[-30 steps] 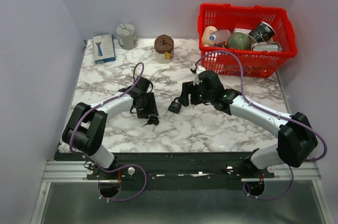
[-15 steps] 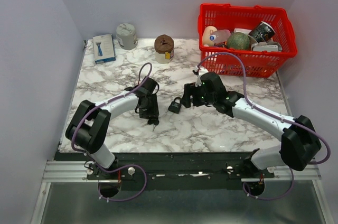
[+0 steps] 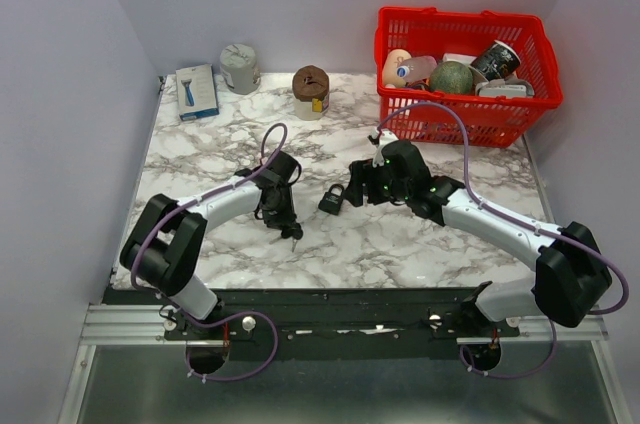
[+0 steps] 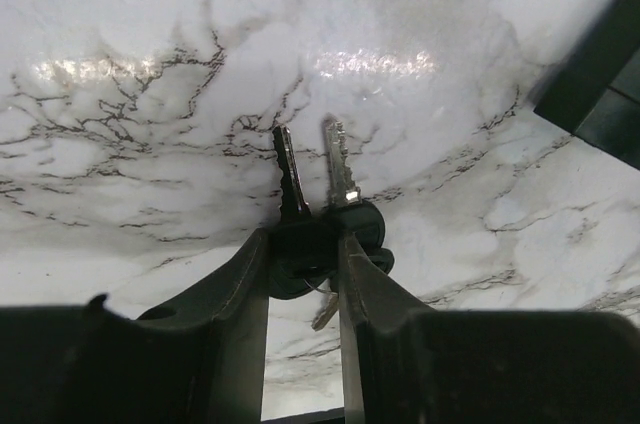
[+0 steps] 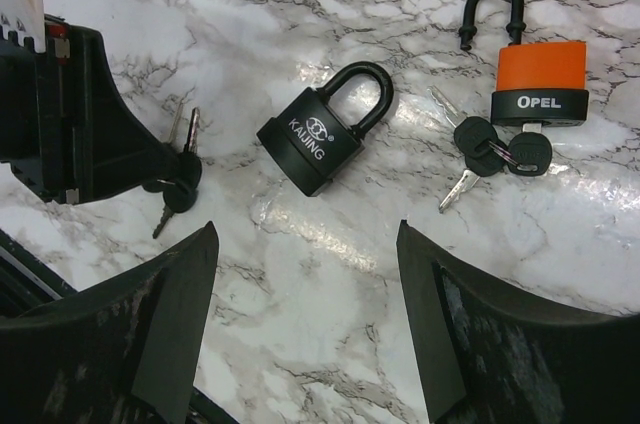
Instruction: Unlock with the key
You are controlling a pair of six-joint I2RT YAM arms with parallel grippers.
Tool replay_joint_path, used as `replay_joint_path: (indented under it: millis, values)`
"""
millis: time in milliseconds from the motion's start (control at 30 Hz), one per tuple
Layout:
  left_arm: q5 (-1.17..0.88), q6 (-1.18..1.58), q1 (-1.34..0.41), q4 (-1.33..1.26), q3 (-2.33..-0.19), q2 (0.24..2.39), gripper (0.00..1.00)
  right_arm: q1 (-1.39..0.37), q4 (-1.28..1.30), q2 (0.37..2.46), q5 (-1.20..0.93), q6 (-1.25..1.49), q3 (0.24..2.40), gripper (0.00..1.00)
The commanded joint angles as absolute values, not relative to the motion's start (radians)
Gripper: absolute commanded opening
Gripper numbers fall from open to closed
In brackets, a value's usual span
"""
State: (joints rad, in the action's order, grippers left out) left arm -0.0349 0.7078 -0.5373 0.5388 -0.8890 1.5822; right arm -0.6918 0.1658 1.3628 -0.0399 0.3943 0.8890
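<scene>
- The key bunch (image 4: 318, 229) lies on the marble table (image 4: 150, 24), near the black Kaijing padlock (image 5: 322, 134).
- The left fingers (image 4: 240, 289) have narrowed from spread to pinching the black key heads, so lifting likely comes next.
- The right fingers (image 5: 170, 314) hang spread above the padlock.

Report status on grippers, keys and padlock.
Left gripper pinching keys by the head. Right gripper open near black padlock, shackle closed. Beside it, orange padlock; nothing blocking.
</scene>
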Motion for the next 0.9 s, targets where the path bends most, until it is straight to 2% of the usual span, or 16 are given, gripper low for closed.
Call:
replay_joint_path:
  millis: [0, 200, 333, 667, 867]
  values:
    - [-0.014, 0.724, -0.542, 0.618, -0.853, 1.548, 0.09, -0.693, 0.152, 1.335, -0.06, 0.403, 0.903, 0.8]
    - [-0.024, 0.8, -0.543, 0.604, -0.884, 1.413, 0.05, -0.692, 0.153, 1.339, -0.124, 0.408, 0.925, 0.8]
    - [-0.046, 0.854, -0.542, 0.554, -0.871, 1.324, 0.05, -0.692, 0.129, 1.35, -0.251, 0.397, 0.928, 0.79]
    - [-0.173, 1.175, -0.515, 0.356, -0.818, 1.201, 0.05, -0.722, -0.119, 1.394, -0.416, 0.482, 0.876, 0.75]
    - [-0.17, 1.242, -0.517, 0.327, -0.807, 1.174, 0.05, -0.749, -0.178, 1.454, -0.454, 0.495, 0.867, 0.72]
